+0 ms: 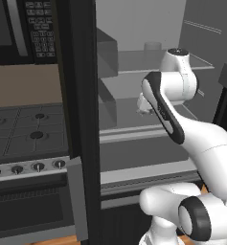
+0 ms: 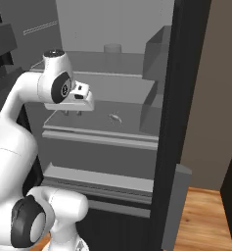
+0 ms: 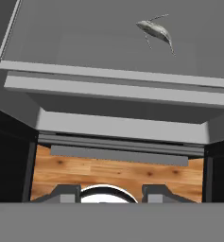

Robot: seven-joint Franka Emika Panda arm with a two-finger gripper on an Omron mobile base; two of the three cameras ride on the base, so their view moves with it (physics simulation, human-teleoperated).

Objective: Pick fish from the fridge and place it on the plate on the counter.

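Inside the open fridge (image 2: 112,142), the robot's gripper (image 2: 72,113) hangs just above the middle shelf (image 2: 103,128), its fingers (image 2: 67,112) parted a little and holding nothing. The fish (image 2: 115,118) lies alone on that shelf, off to the gripper's right and apart from it. A pale cylindrical container (image 2: 112,48) stands on the shelf above, grey door bins (image 2: 156,56) line the right side, and a black stovetop (image 1: 26,131) sits left of the fridge.
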